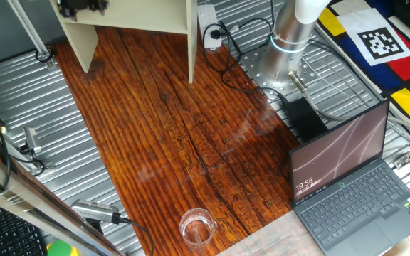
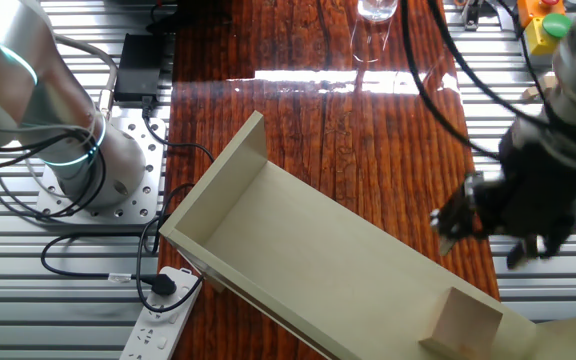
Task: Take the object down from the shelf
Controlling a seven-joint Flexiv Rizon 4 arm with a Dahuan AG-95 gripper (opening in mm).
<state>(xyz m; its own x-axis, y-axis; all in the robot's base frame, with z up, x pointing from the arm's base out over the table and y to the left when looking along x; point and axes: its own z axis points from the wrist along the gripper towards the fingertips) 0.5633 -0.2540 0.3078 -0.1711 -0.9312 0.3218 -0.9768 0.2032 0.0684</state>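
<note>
I'm working in a robotics lab. My arm's base (image 2: 88, 170) is bolted to a slotted aluminium bench (image 1: 48, 142). A laptop (image 1: 354, 185) sits lower right and a calibration tag (image 1: 381, 43) upper right.

Gripper (image 2: 458, 222): black, blurred. Just below it, light-tan plain cube (image 2: 465, 318) on cream shelf (image 2: 308, 250). Beside and beyond it: table (image 1: 184, 135) in dark red-brown striped woodgrain, clear glass (image 1: 197, 227). Further off: silver arm base (image 1: 290, 35), white power strip (image 2: 163, 310), grey laptop (image 1: 354, 192), mat (image 1: 376, 43) in blue/yellow/red/white blocks.
</note>
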